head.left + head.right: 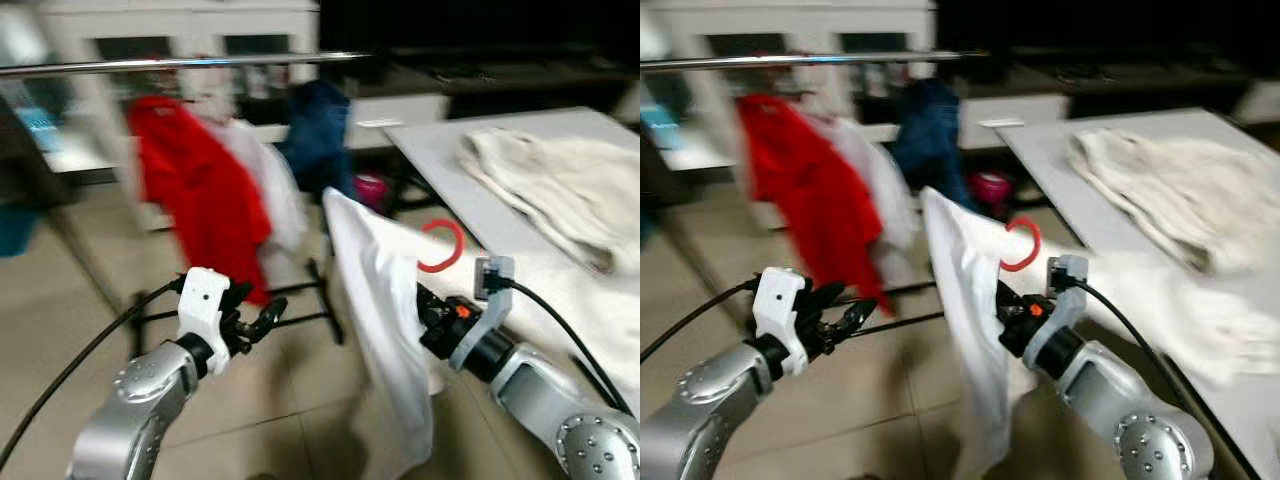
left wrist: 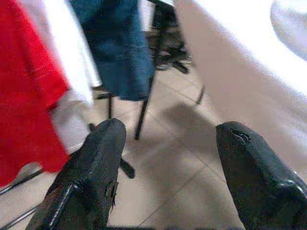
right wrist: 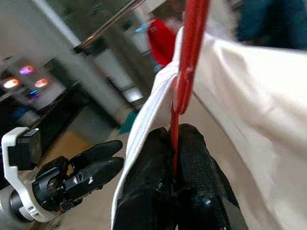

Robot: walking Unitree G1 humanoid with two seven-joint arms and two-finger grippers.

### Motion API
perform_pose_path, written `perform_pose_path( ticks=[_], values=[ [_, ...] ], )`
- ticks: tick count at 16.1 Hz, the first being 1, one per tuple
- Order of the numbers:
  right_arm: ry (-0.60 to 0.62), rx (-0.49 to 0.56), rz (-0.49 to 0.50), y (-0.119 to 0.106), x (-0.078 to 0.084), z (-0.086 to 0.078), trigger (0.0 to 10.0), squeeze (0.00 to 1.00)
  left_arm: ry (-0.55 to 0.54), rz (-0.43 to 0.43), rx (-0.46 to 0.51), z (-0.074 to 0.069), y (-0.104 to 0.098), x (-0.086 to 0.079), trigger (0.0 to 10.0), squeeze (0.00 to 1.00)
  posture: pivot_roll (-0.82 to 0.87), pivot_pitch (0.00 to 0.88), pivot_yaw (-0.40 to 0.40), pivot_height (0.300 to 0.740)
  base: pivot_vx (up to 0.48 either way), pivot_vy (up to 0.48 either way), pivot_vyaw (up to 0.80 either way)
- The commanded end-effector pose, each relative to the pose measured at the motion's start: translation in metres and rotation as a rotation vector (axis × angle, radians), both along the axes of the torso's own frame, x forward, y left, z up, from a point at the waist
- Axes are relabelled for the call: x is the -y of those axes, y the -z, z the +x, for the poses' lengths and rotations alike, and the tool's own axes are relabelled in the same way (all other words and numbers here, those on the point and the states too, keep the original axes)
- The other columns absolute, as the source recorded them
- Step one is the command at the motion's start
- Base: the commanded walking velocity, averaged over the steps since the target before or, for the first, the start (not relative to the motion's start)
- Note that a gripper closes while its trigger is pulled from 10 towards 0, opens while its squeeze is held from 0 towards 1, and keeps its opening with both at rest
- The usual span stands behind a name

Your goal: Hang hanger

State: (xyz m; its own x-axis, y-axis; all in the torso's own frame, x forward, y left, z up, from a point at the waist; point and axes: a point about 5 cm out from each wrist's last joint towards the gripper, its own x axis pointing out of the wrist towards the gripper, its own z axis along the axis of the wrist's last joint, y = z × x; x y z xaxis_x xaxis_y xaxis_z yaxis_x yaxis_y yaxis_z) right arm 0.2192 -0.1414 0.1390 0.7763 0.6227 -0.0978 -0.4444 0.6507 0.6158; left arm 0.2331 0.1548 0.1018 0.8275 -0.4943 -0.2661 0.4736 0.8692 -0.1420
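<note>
The right hand (image 3: 175, 158) has its two black fingers pressed together on the thin red stem of the hanger (image 1: 441, 246), just below the hook. The hook stands above the fingers, and a white garment (image 1: 378, 300) hangs down from the hanger beside the hand. The left hand (image 1: 262, 318) is empty, with its fingers spread apart (the left wrist view shows a wide gap between them), and it hovers high above the floor, well apart from the hanger.

The metal rail (image 1: 180, 64) lies above and ahead of the right hand, and more to the robot's left. It runs from side to side across the view, while the hook rises nearly upright. A red garment (image 1: 195, 200), a white one and a blue garment (image 1: 320, 135) already hang on it. To the right, the surface (image 1: 440, 150) carries a pale cloth (image 1: 550, 190).

I judge that the right arm, which carries the hanger, must lift it up and forward until the hook is over the rail.
</note>
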Motion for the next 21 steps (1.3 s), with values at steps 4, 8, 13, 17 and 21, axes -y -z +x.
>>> perform_pose_path(
  ticks=[4, 8, 13, 17, 21],
  values=[
    [0.023, 0.037, 0.009, -0.005, 0.005, 0.006, 10.0, 0.0, 0.012, 0.01, 0.011, 0.006, -0.001, 0.004, 10.0, 0.0, -0.02, 0.0, -0.003, 0.74, 0.0, 0.0, 0.71],
    [0.089, 0.065, -0.091, -0.005, 0.01, 0.019, 10.0, 0.0, -0.014, 0.038, 0.05, 0.013, -0.007, -0.001, 10.0, 0.0, -0.03, 0.0, 0.007, 0.74, 0.0, 0.0, 0.73],
    [0.16, 0.122, -0.248, -0.013, 0.009, 0.039, 10.0, 0.0, 0.011, 0.053, 0.083, 0.02, -0.01, 0.005, 10.0, 0.0, -0.02, 0.0, -0.006, 0.74, 0.0, 0.0, 0.72],
    [0.106, 0.16, -0.287, -0.026, -0.011, 0.058, 10.0, 0.0, 0.216, -0.138, 0.134, 0.035, -0.035, 0.031, 10.0, 1.0, -0.02, 0.0, -0.019, 0.74, 0.0, 0.0, 0.0],
    [0.085, 0.17, -0.343, -0.029, -0.024, 0.067, 10.0, 0.0, 0.303, -0.398, 0.106, 0.048, -0.061, 0.057, 10.0, 0.71, -0.01, 0.0, -0.031, 0.74, 0.0, 0.0, 0.0]
  ],
)
